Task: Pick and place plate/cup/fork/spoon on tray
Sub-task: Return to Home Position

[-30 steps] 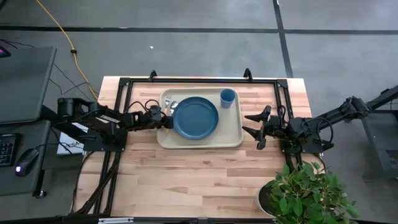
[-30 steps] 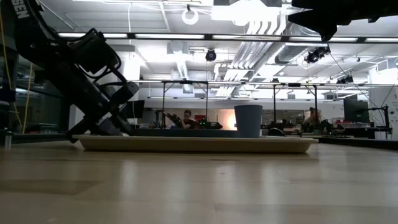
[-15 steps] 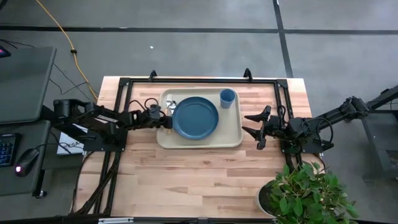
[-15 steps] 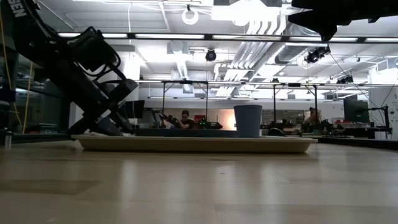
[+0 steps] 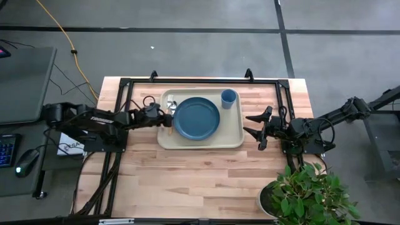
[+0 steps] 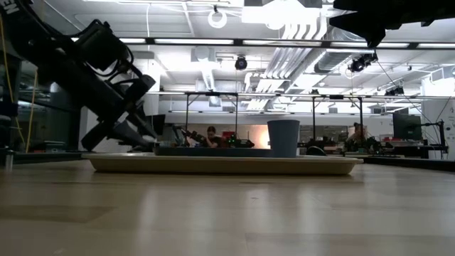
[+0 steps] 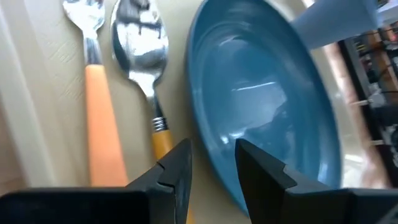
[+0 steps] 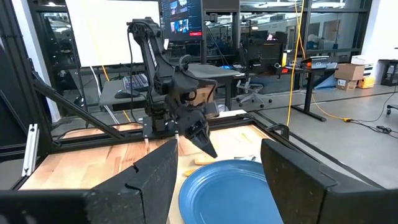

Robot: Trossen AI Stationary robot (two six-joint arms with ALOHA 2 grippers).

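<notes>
Four items sat on the tray [image 5: 232, 139]; left gripper [image 7: 211, 163] hovered spread over the spoon [image 7: 142, 50], right gripper [image 5: 257, 129] spread wide.

You're in a robotics lab: ceiling ducts [image 6: 298, 60], monitors [image 8: 180, 15], office chair [image 8: 252, 93], more benches [image 6: 213, 99], 2 people.

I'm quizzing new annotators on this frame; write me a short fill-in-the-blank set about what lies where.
1. The plate rests on the ____.
2. The spoon and fork lie beside the plate, both with ____ handles.
3. The cup stands on the tray, its colour light ____.
4. The right gripper hovers off the tray with its fingers ____.

Missing words: tray; orange; blue; open
</notes>
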